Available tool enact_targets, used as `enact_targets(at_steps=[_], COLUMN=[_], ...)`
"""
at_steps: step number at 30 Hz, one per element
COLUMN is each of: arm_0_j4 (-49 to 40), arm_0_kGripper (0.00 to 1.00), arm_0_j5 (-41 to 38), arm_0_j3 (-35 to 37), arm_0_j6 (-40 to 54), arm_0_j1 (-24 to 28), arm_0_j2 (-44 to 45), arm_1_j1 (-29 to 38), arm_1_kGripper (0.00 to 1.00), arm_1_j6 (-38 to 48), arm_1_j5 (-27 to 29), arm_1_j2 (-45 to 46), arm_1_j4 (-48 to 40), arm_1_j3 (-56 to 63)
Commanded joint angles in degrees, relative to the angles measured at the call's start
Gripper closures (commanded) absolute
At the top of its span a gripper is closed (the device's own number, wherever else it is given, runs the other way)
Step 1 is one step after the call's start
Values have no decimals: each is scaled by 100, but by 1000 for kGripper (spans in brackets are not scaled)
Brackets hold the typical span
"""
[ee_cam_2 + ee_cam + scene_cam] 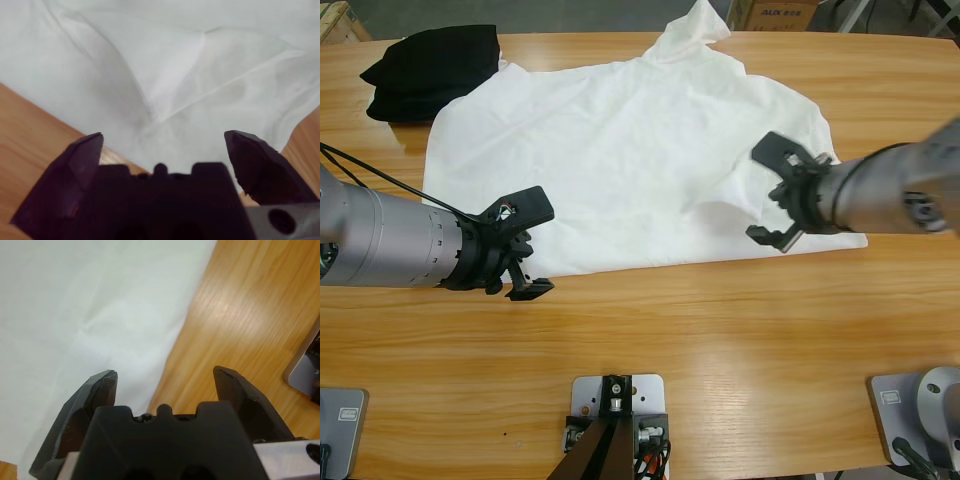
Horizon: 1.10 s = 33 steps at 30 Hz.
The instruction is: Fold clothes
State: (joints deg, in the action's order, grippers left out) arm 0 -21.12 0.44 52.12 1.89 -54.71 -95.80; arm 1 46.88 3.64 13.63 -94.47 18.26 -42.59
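Note:
The clothes, one large white T-shirt, lie spread flat and wrinkled across the far half of the wooden table. My left gripper hovers open over the shirt's near edge at its left end. In the left wrist view the gripper straddles that edge, one jaw over the white fabric and the other over bare wood. My right gripper stands open above the shirt's right end. Under the gripper in the right wrist view, the cloth shows a raised crease. Neither gripper holds anything.
A small folded black garment lies at the table's far left corner, touching the shirt's left end. A cardboard box stands behind the table's far edge. Bare wood runs along the near half of the table.

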Motion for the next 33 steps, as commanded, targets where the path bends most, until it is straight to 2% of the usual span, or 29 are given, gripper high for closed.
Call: enact_targets(at_steps=[1, 3, 5, 6, 9, 10, 11, 16, 19, 24, 29, 33], arm_0_j4=[-76, -76, -84, -94, -94, -94, -94, -94, -87, -85, -85, -85], arm_0_kGripper=[266, 266, 266, 266, 267, 270, 271, 271, 271, 271, 270, 268], arm_0_j5=[88, 88, 88, 88, 88, 88, 85, 88, 88, 88, 88, 88], arm_0_j3=[26, 26, 18, 18, 18, 12, 9, 0, 0, -56, -139, -132], arm_0_j6=[-163, -163, -172, -172, -230, -244, -256, -277, -282, -354, -382, -388], arm_0_j1=[-49, -49, -49, -49, -49, -49, -49, -49, -49, -49, -49, -49], arm_0_j2=[-46, -53, -53, -53, -53, -53, -57, -53, -92, -120, -95, -97], arm_1_j1=[75, 75, 73, 66, 66, 66, 66, 65, 228, 444, 444, 446], arm_1_kGripper=[118, 150, 267, 289, 680, 881, 1000, 1000, 1000, 1000, 1000, 1000], arm_1_j6=[-267, -258, -249, -249, -235, -193, -188, -154, 136, 965, 1405, 1473], arm_1_j5=[184, 334, 543, 590, 719, 713, 724, 531, -49, -572, -1220, -1273], arm_1_j2=[-620, -755, -811, -889, -1017, -1059, -1087, -811, -463, -1263, -1854, -2218], arm_1_j4=[7, -106, -285, -332, -438, -438, -438, -267, 1004, 2617, 2814, 2814], arm_1_j3=[-153, -162, -155, -162, -166, -181, -202, -310, -1115, -2523, -2832, -2887])
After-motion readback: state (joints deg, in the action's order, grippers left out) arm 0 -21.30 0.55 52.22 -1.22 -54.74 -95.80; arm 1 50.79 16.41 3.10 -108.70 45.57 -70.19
